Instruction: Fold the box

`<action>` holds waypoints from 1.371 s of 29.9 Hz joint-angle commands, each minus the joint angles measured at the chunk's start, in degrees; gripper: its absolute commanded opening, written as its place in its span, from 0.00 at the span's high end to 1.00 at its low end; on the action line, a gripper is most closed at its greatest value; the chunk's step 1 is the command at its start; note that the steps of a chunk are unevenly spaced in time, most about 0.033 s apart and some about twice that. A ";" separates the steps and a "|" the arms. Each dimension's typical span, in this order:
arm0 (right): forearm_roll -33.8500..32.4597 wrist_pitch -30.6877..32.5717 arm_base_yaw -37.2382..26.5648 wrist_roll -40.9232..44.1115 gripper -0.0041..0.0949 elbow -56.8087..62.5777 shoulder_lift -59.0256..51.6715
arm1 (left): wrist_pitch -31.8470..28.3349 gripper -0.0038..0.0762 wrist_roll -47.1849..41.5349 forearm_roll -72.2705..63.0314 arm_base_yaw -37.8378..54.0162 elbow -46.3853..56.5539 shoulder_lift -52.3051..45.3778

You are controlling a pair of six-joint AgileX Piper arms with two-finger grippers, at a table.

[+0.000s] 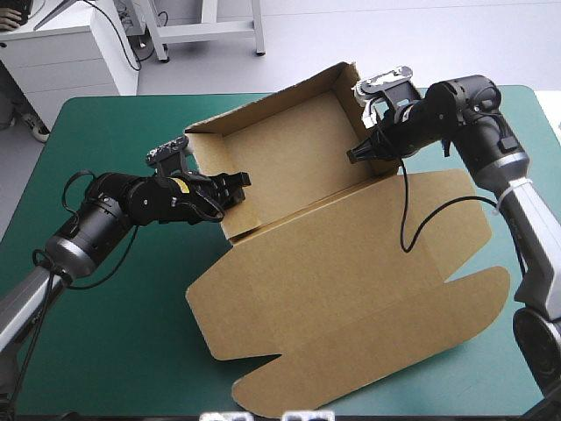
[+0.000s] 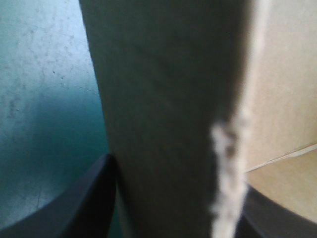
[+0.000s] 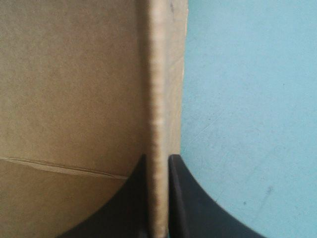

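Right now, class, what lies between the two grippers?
The box: its open tray spans from the left gripper to the right gripper, the left still part open around one side wall, the right shut on the other. High view.

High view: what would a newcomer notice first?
The brown box dominates: an open tray mid-table with its lid lying flat toward the near edge of the teal-green cover. The left gripper straddles the tray's left wall, still part open; the right gripper pinches its right wall.
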 commanded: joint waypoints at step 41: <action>-7.61 4.71 0.35 12.09 0.96 -2.94 6.55 | 32.88 0.96 6.06 12.16 -0.97 -39.10 23.64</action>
